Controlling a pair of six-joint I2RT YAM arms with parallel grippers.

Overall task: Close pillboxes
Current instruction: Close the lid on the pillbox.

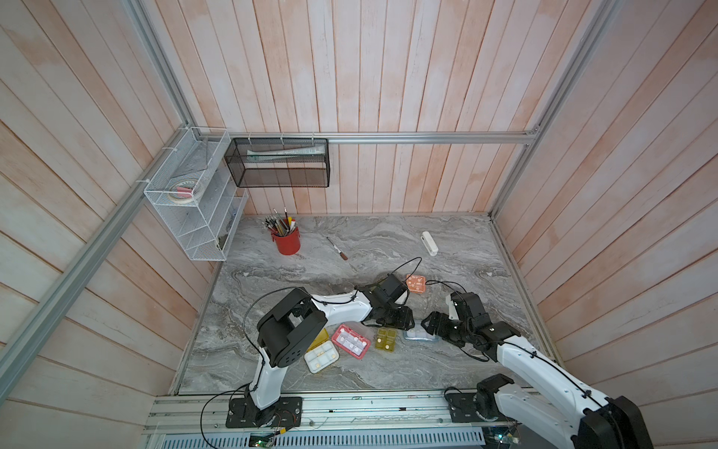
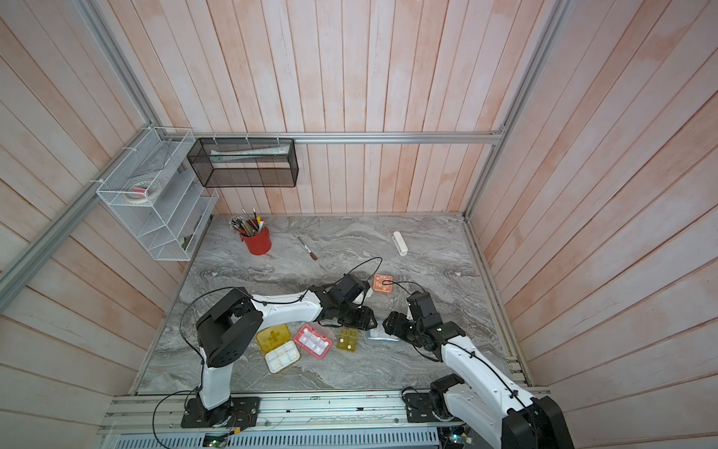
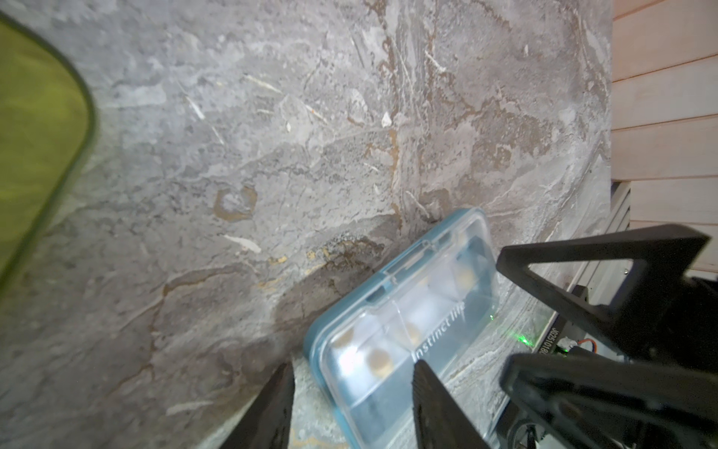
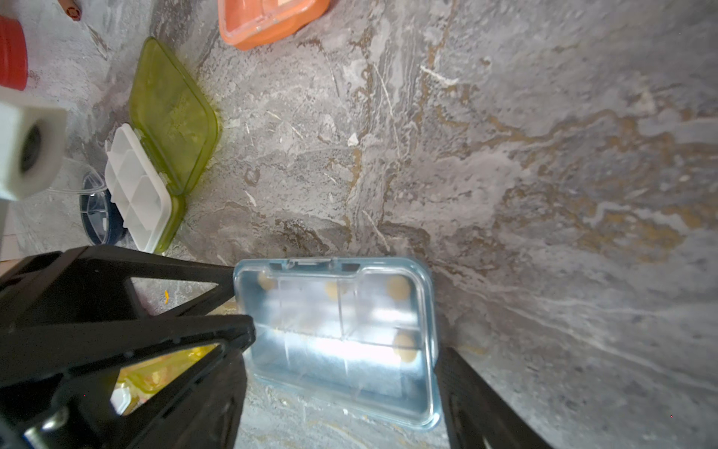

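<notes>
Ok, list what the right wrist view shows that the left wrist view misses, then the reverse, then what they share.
Only the right wrist view: the orange pillbox, the lime-green pillbox lying fully in sight, open, with its white tray, and the dark round pillbox behind it.
Only the left wrist view: the wood-panelled wall and the lettering on the blue-grey pillbox lid.
Both: that blue-grey pillbox, clear lid up, on the marble table; the left wrist view also catches a blurred edge of lime-green lid.
</notes>
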